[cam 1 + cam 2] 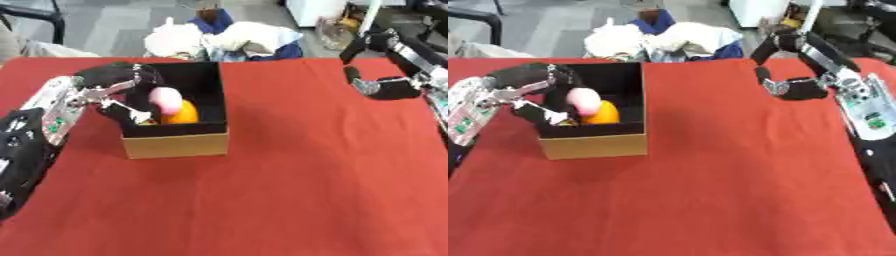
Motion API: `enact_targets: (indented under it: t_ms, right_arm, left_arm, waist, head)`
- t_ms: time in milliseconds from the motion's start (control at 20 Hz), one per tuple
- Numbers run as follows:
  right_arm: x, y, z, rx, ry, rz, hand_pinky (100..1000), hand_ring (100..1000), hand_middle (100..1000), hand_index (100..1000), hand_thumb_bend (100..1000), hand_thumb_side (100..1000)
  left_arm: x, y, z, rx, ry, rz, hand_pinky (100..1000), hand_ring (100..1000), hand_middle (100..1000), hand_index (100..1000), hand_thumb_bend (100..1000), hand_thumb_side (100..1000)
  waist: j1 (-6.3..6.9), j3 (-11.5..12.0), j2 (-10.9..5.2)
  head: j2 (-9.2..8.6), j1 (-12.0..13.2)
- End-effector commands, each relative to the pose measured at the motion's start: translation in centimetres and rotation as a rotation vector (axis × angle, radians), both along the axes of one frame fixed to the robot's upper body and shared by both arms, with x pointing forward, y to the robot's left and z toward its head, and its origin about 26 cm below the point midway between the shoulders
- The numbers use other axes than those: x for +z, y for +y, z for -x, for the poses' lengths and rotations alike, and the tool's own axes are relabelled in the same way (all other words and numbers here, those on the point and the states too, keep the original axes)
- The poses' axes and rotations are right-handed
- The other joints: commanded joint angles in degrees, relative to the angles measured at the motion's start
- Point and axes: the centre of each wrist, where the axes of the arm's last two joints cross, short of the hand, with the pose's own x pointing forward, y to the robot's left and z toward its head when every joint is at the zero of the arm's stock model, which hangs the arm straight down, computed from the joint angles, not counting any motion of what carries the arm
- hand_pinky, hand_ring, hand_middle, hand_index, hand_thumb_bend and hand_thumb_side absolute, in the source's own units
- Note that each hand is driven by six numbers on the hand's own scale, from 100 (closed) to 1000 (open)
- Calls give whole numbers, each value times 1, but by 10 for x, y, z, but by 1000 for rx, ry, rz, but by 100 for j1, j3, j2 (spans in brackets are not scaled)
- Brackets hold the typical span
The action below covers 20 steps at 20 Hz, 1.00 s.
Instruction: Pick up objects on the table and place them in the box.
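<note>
An open cardboard box [175, 145] with a black inside stands on the red table [289, 190], left of the middle. An orange round thing [184, 115] lies inside it. My left hand [114, 80] reaches over the box's left wall, its fingers and thumb curled round a pink rounded object [164, 97] held inside the box just above the orange one. My right hand [798, 90] hovers over the table's far right part, well away from the box, fingers spread and arched with nothing in them.
Beyond the table's far edge lies a heap of white cloth and blue things [223, 40]. A chair [35, 17] stands at the far left. The red cloth spreads wide in front of and to the right of the box.
</note>
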Motion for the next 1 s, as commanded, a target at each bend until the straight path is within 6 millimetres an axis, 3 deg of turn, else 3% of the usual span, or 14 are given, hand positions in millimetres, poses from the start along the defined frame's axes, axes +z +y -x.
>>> enact_targets:
  t_ms: [50,150,250,350,700,850,1000]
  right_arm:
    - [12,-10,1,157,-103,191,694,601,577,687,100,107]
    - [11,-12,1,152,-100,191,694,601,577,687,100,107]
    - [11,-13,1,148,-99,188,694,601,577,687,100,107]
    - [10,-15,2,143,-99,186,694,601,577,687,100,107]
    - [4,-30,6,105,-94,161,693,598,575,684,100,104]
    - [0,-40,10,77,-92,135,692,599,577,685,100,102]
    - [-5,-51,15,48,-92,103,690,598,579,690,100,103]
  left_arm:
    - [25,12,3,23,-67,49,677,724,755,824,176,703]
    - [34,13,6,27,-110,64,693,737,764,829,291,787]
    - [40,14,10,34,-153,83,688,733,762,830,323,849]
    - [45,16,14,38,-188,126,676,721,756,828,334,827]
    - [68,33,50,39,-247,421,602,641,698,804,277,589]
    - [73,43,72,52,-240,523,586,624,682,796,214,539]
    - [69,51,93,65,-214,614,570,606,662,791,148,548]
  waist:
    - [1,16,-121]
    - [-1,35,-135]
    - [-3,53,-146]
    - [-8,71,-156]
    - [-21,180,-220]
    - [-23,248,-245]
    - [-24,308,-264]
  head:
    - [30,-35]
    - [39,-48]
    - [40,-57]
    - [47,-74]
    - [105,-131]
    - [135,-146]
    - [161,-161]
